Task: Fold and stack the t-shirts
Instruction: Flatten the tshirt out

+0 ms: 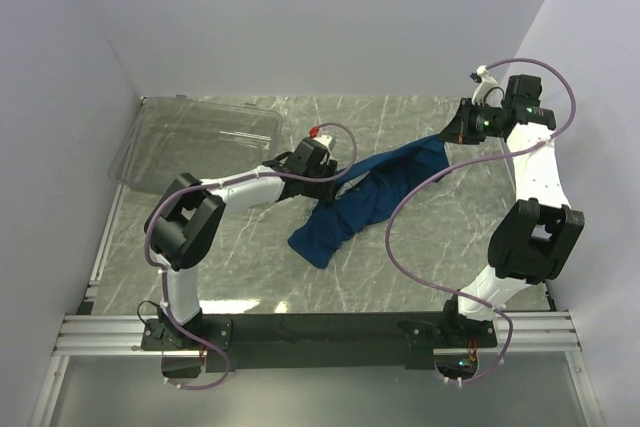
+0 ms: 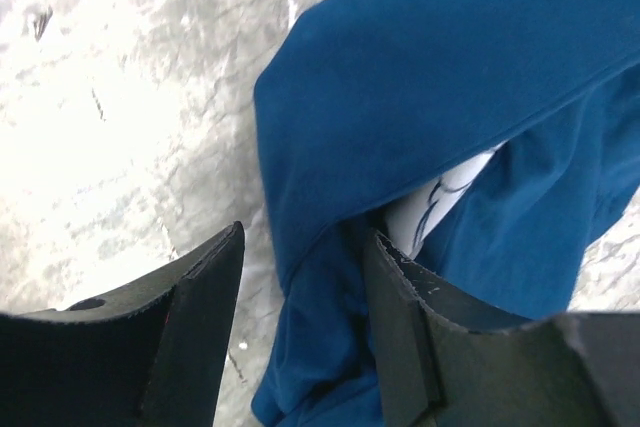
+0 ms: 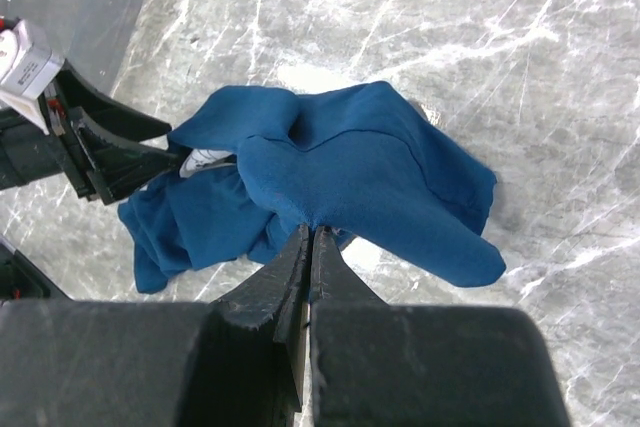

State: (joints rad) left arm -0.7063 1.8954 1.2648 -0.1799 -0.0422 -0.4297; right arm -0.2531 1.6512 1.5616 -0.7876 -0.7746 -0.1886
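One blue shirt (image 1: 370,202) lies bunched on the desk (image 1: 430,257) in the top view, drawn out from the left gripper (image 1: 338,185) at its middle to the right gripper (image 1: 455,134) at its far end. From the left wrist, that gripper's jaws stand partly open with a fold of shirt between them, one finger (image 2: 395,317) against the cloth and a white print (image 2: 450,192) peeking out. From the right wrist, the right gripper is closed tight, pinching the shirt's edge.
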